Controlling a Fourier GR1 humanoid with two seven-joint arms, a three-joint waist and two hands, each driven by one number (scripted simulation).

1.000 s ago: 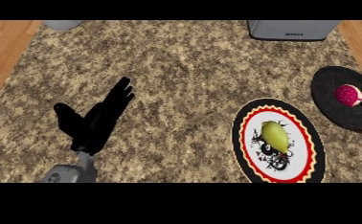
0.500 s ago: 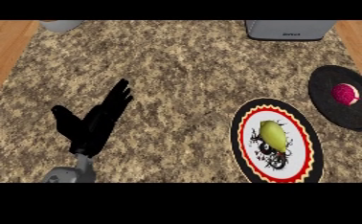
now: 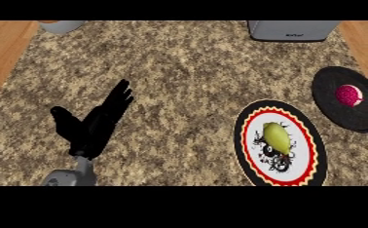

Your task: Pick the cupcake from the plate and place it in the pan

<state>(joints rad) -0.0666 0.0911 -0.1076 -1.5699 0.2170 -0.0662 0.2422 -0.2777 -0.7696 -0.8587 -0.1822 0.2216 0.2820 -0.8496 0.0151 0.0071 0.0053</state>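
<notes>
A speckled brown and beige stone counter top [image 3: 187,76] fills most of the head view, with strips of light wooden surface [image 3: 13,42] seen along its far left and far right edges. The black left hand [image 3: 93,124] is seen at the near left of the counter, on a grey forearm [image 3: 72,173] that comes in from the lower edge. Its fingers are held straight and apart, pointing toward the far right, with the thumb spread out to the left; nothing is held in it. The right hand is not shown in the view.

At the near right, a round white plate with a red and yellow rim inside a black border [image 3: 248,149] is seen. A yellow-green oval item [image 3: 277,136] lies near the middle of this plate, and dark ornament is printed on the plate's face just near of it. Whether this item is the cupcake cannot be told.

Further right and slightly farther, a round black plate [image 3: 330,83] is cut by the right edge of the view. A small pink rounded object [image 3: 348,95] is seen on it. The two plates lie close beside each other.

At the far edge, a grey box-shaped appliance [image 3: 293,30] stands to the right, and a grey rounded vessel [image 3: 61,26] is partly seen at the far left. The left hand is well apart from the two plates.
</notes>
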